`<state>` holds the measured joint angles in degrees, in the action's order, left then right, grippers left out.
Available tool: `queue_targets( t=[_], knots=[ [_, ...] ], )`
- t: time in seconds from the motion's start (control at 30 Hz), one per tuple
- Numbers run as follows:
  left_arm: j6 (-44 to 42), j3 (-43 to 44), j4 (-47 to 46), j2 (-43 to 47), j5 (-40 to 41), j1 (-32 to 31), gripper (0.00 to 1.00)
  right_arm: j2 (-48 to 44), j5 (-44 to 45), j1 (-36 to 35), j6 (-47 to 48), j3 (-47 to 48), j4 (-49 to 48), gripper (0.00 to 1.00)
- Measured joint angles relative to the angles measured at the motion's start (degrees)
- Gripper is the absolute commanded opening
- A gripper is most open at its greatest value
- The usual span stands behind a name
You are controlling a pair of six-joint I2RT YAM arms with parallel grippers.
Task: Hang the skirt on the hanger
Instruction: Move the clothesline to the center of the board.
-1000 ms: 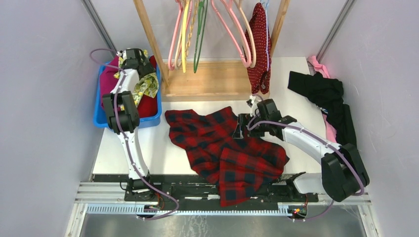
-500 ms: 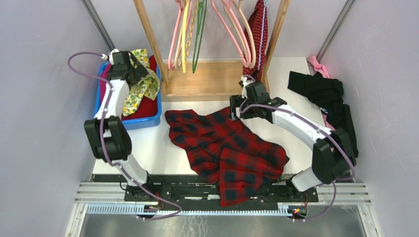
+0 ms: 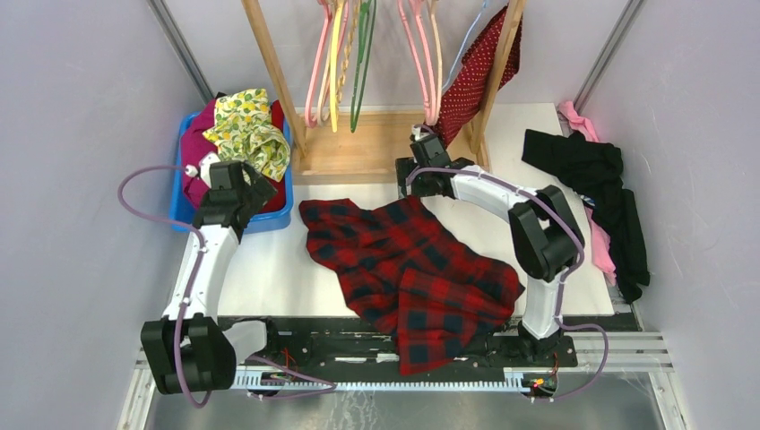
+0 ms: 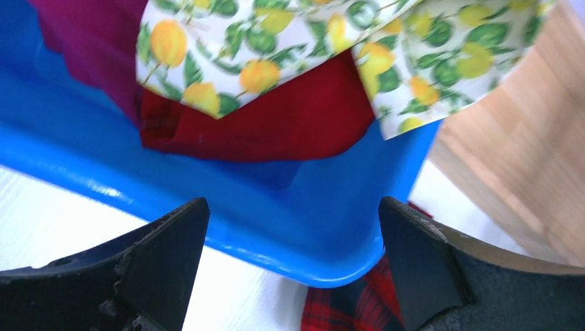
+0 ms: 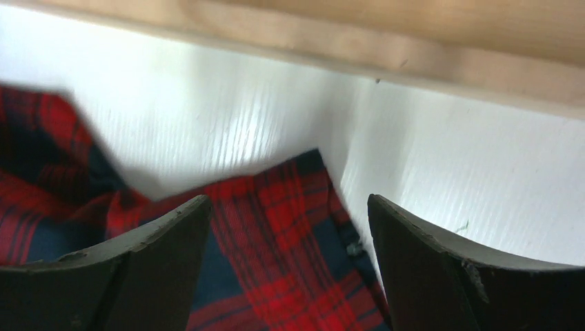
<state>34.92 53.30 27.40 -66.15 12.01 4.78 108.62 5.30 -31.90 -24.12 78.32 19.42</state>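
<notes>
A: Skirt position?

B: Skirt (image 3: pixel 479 72) at 1 o'clock in the top view. It is up on the wooden rack (image 3: pixel 358 152), off the surface (image 3: pixel 278 269). The cloth hangs slanted and crosses the rack's right post. The thin hanger (image 3: pixel 462 55) shows as a pale line along the skirt's 9 o'clock edge. Whether the cloth sits squarely on the wire, I cannot tell.

A: Right arm?

B: Right claw (image 3: pixel 414 175) is at 12 o'clock of the plaid garment (image 3: pixel 412 269), just beside the near edge of the rack's base and apart from the skirt. In the wrist view the fingers are spread wide with nothing between them. The plaid's far corner and white surface lie under the gap, and a strip of wood runs across the top.

A: Left arm?

B: Left claw (image 3: pixel 235 193) is at 9 to 10 o'clock, at the near-right corner of the blue bin (image 3: pixel 267 218). Its fingers are spread too, and it is empty. The wrist view looks over the bin's rim at the lemon-print cloth (image 3: pixel 246 130), which lies on top of a magenta cloth (image 3: pixel 193 152).

A: Anything else noted?

B: Pink hangers (image 3: pixel 427 106) on the rack at 9 o'clock of the skirt. A black garment (image 3: pixel 596 175) lies heaped at 3 o'clock on the surface, well apart from both claws.
</notes>
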Motion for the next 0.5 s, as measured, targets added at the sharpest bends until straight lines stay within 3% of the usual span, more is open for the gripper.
queue_targets(
  t=[0.17, 0.5],
  knots=[
    [2.38, -5.49, -4.87, 1.31, 2.78, -0.04, 0.99, 5.88, 4.76, -0.24, 0.17, 6.12, 0.22, 0.89],
    [8.52, -4.48, -7.61, -4.5, 9.81, 0.04, 0.99, 14.16, 10.23, 0.22, 0.22, 16.55, 2.69, 0.9]
  ],
)
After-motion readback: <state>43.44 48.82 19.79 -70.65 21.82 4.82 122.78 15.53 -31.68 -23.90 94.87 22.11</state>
